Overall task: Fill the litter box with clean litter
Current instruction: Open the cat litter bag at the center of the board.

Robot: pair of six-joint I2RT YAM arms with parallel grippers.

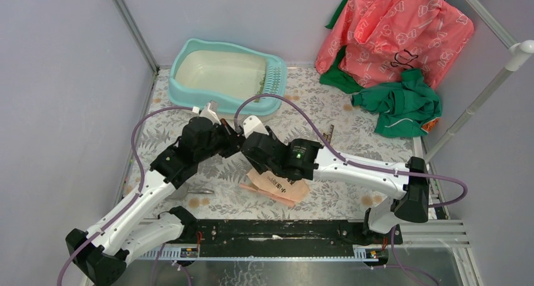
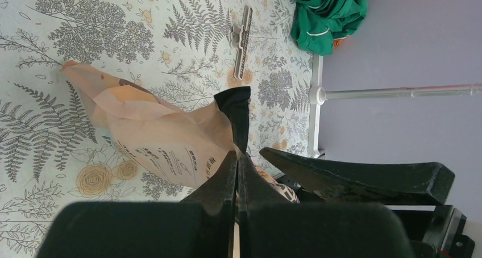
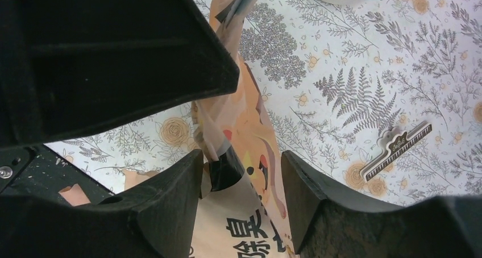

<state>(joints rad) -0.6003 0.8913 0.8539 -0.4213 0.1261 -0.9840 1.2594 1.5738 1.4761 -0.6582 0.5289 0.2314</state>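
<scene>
Left gripper: pressed together; we pinch the bag's taped edge.
Right gripper: spread; we straddle the bag.
Litter box: beyond both grippers, untouched.

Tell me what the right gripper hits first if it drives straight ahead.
The peach paper bag: it sits between the right gripper's parted jaws, directly ahead, though depth is unclear.

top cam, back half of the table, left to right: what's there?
litter box → pink printed fabric heap → white pole. Green garment left out: it lies under and in front of the pink heap, so its place in the order is unclear.
</scene>
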